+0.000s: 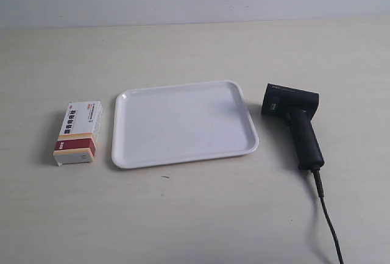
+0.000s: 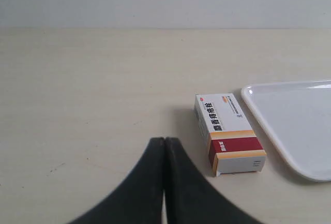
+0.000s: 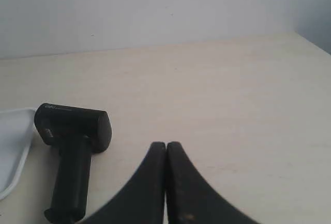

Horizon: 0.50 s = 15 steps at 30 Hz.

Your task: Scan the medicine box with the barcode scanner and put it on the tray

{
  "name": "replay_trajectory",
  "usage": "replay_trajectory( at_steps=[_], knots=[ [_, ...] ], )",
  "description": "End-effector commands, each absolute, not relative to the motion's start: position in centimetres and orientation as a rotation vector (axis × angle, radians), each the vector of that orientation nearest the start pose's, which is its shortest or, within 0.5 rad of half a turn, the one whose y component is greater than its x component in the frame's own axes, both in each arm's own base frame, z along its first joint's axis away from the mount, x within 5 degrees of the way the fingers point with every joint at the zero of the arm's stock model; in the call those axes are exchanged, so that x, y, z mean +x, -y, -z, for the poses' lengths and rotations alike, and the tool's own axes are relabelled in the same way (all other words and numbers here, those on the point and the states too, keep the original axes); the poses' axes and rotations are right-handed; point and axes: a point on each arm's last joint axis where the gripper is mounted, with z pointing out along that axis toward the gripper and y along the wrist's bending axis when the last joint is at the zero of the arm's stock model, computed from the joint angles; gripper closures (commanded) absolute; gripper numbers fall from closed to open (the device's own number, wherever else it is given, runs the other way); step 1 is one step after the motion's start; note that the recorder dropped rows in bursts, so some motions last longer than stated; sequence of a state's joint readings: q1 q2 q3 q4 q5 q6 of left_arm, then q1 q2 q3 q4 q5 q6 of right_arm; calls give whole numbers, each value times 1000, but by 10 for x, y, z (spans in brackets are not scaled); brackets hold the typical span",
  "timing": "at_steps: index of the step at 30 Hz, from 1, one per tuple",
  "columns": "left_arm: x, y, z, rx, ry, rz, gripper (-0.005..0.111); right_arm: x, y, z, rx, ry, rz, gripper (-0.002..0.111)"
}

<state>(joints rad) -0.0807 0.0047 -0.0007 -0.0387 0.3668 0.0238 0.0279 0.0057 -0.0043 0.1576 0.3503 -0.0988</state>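
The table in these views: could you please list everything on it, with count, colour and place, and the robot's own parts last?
medicine box: one, white with a dark red and orange band, flat on the table, just apart from the tray on the exterior view's left
tray: one, white, mid-table, nothing on it
barcode scanner: one, black, lying on the table beside the tray on the exterior view's right
cable: one, black, running from the scanner's handle end
table: one, pale beige
left gripper: one, black, shut, holding nothing, near the medicine box
right gripper: one, black, shut, holding nothing, near the barcode scanner
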Motion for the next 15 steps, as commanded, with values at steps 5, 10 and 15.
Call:
replay_trajectory(
  at_steps=[5, 10, 15],
  knots=[
    [53, 5, -181, 68, -1837, 78, 107, 54, -6, -185, -21, -1795, -85, 108],
    [53, 5, -181, 68, -1837, 78, 107, 56, -1, -217, 49, -1440, -82, 108],
    [53, 5, -181, 68, -1837, 78, 107, 43, 6, -252, 91, -1029, -33, 108]
  ],
)
